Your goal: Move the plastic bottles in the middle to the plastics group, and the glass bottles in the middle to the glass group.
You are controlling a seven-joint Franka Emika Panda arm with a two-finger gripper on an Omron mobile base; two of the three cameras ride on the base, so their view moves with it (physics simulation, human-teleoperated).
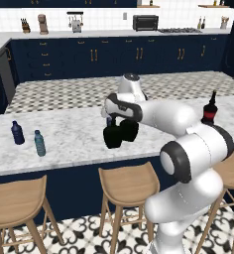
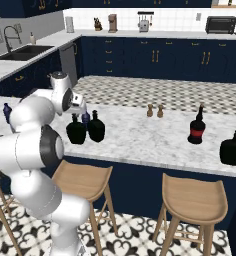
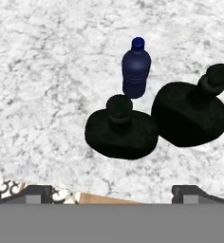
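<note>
Hovering above the marble worktop [image 3: 47,71], the fingers [image 3: 33,193] stand spread wide with nothing between them. Below them in the hand view, two squat black glass bottles [image 3: 121,132] [image 3: 190,111] stand side by side, the small navy plastic bottle [image 3: 135,72] just beyond them. At the worktop's left end stand another navy bottle [image 1: 17,133] and a teal-grey bottle [image 1: 39,143]; toward the right end, well apart, a red-labelled dark bottle [image 2: 196,127] and a rounded black bottle [image 2: 233,149]
</note>
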